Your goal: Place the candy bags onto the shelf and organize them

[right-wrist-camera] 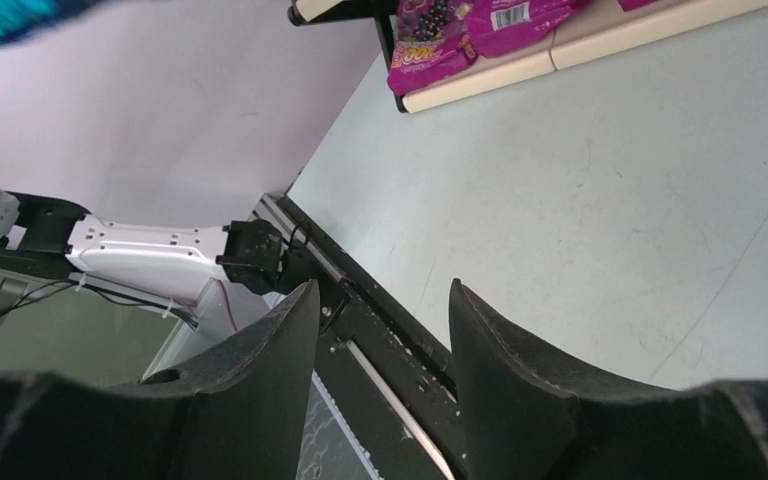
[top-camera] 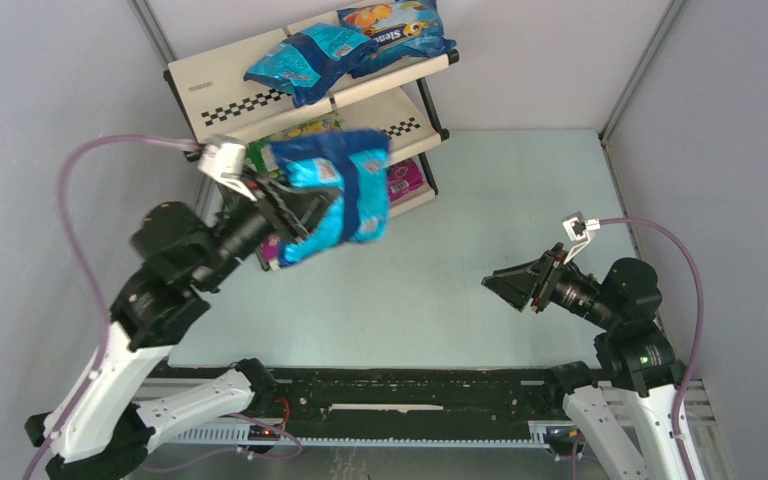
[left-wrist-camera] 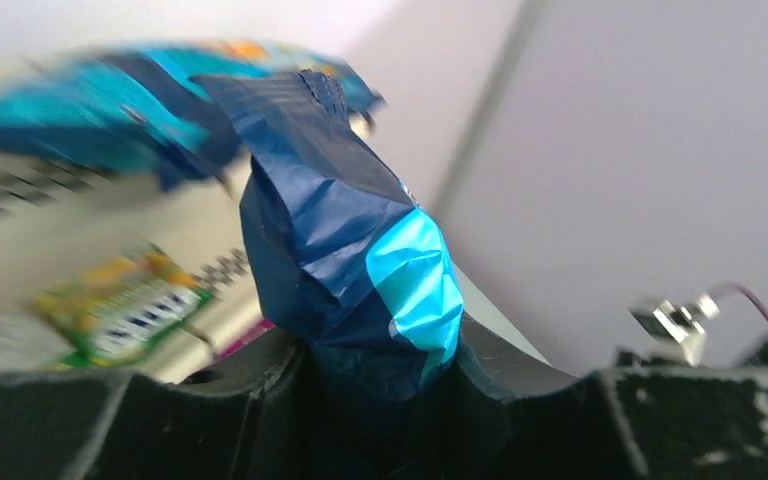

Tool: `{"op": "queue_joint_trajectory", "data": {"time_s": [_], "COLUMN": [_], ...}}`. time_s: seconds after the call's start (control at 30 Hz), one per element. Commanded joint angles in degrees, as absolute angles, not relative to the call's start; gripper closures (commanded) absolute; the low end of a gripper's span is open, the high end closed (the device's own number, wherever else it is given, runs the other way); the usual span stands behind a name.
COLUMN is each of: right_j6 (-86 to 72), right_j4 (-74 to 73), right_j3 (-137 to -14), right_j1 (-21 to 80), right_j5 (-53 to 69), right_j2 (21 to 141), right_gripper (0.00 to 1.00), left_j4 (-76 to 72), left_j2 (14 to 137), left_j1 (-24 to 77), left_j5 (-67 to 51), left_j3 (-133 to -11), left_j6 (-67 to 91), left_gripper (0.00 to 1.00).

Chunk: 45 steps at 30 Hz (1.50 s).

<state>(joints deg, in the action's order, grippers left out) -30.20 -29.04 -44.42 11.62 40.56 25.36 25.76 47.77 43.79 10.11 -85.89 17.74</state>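
Eyes on the left gripper (top-camera: 295,212), upper left of the top view: clamped narrow on a teal-blue bag (top-camera: 345,190) and holding it up off the table (top-camera: 500,200). Hanging right in front of the shelf (top-camera: 222,85) and blocking much of the middle tier from above. From the left wrist, pinched by its crumpled dark-blue end between the black fingers (left-wrist-camera: 245,400), rising through the centre of frame.

Behind it, on the top tier at upper centre: a second teal-blue bag (top-camera: 305,60), touching a blue bag with orange fruit art (top-camera: 395,30). Peeking out on the middle tier: a green-yellow bag (top-camera: 295,135), partly covered by the held one. Down on the lowest tier, just right of the held one: magenta bags (top-camera: 405,180), seen again along the top edge of the right wrist view, dark berries on the print.

Now over to the right gripper (top-camera: 500,285), right of centre: jaws well apart, nothing between them, well apart from the shelf. Only bare pale table under it. Along the bottom edge, a black rail (top-camera: 410,395) between the two arm bases. Grey walls (top-camera: 50,80) on both sides.
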Motion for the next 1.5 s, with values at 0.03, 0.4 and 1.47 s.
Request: {"op": "queue_joint_trajectory", "data": {"time_s": [0.03,0.4,1.47], "right_j6": [-28.13,-27.13,-29.88], "right_j4": [-31.52,-34.94,-30.10], "right_j3": [-45.59,-45.62,-42.89], "right_j1": [11.34,11.32,11.17], "right_j5": [39.91,40.69,42.56], "right_j2": [23.42,22.48,24.32], "right_gripper": [0.41,0.40,0.40], "left_j4": [22.58,17.49,22.79], "left_j2": [54.17,70.01,89.09], "left_j1": [38.81,-3.87,-17.03], "left_j5": [18.74,-16.04,-26.62], "left_j3": [-104.52,-118.89,-118.62], "left_j6": [5.94,45.47,54.45], "left_gripper": [0.99,0.99,0.91]}}
